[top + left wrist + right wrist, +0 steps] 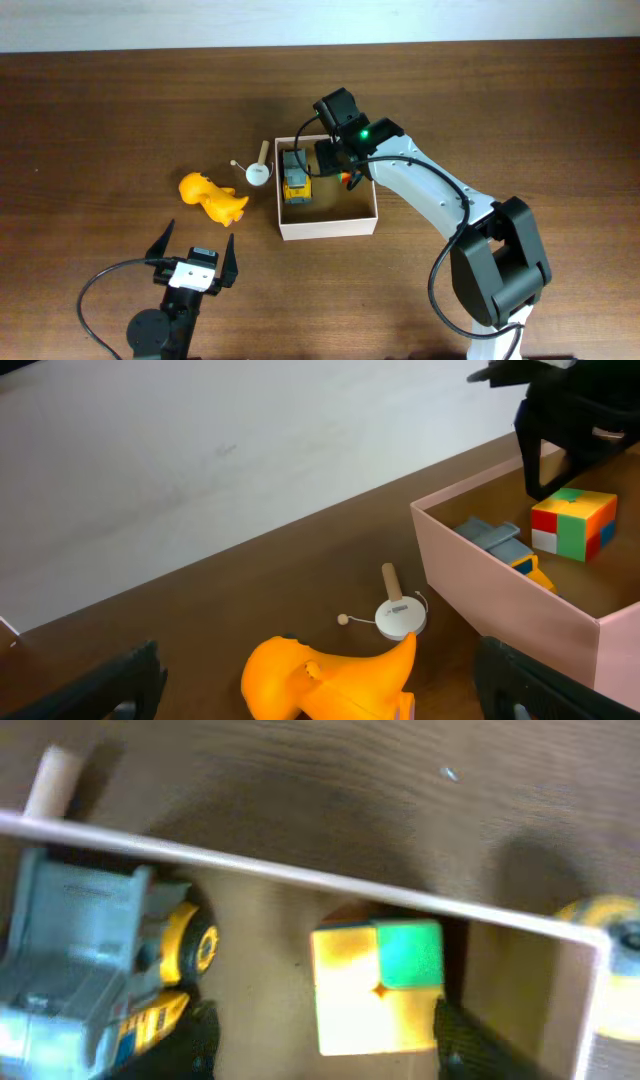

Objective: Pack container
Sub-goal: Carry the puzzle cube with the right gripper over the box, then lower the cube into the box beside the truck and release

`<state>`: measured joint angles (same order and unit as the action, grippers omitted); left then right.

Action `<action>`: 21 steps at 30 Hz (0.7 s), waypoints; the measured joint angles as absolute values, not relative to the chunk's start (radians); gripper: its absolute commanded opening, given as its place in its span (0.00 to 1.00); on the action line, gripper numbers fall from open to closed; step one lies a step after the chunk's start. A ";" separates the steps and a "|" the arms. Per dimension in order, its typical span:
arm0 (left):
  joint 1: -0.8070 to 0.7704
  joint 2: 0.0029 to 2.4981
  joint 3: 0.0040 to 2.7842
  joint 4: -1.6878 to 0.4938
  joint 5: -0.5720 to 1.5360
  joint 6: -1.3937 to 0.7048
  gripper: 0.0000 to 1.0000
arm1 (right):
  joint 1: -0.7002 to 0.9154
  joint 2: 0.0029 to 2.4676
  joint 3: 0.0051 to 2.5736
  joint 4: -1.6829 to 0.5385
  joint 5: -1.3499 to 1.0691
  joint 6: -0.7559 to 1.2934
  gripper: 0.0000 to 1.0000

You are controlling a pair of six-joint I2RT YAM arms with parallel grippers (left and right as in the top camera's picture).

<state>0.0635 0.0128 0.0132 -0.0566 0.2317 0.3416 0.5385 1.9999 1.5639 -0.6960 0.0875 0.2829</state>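
Observation:
The container (328,229) is a square white box with a tan inside, at the table's middle. It holds a grey-and-yellow toy truck (295,176) and a coloured puzzle cube (375,985). My right gripper (330,1045) is open over the box, its fingers either side of the cube, which rests on the box floor. The left wrist view shows the cube (572,524) below the right gripper (560,455). My left gripper (195,252) is open and empty, near the orange toy animal (212,197), which lies outside the box on its left.
A small white disc toy with a wooden handle (258,170) lies between the orange toy and the box's left wall. It also shows in the left wrist view (400,617), beside the box wall (510,595). A blurred yellow thing (612,920) sits just outside the box corner.

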 measured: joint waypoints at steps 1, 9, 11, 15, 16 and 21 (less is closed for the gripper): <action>0.064 0.013 0.013 -0.057 0.232 0.342 0.99 | 0.538 2.000 1.564 -0.696 0.062 0.270 0.38; 0.064 0.013 0.013 -0.057 0.232 0.342 0.99 | 0.538 2.000 1.564 -0.700 -0.055 0.194 0.19; 0.064 0.013 0.013 -0.057 0.232 0.342 0.99 | 0.538 2.000 1.564 -0.696 -0.061 0.179 0.16; 0.064 0.013 0.013 -0.057 0.232 0.342 0.99 | 0.538 2.005 1.564 -0.680 -0.070 0.170 0.16; 0.064 0.013 0.013 -0.057 0.232 0.342 0.99 | 0.538 2.012 1.565 -0.676 -0.072 0.167 0.16; 0.064 0.013 0.013 -0.057 0.232 0.342 0.99 | 0.538 2.059 1.567 -0.665 -0.081 0.157 0.16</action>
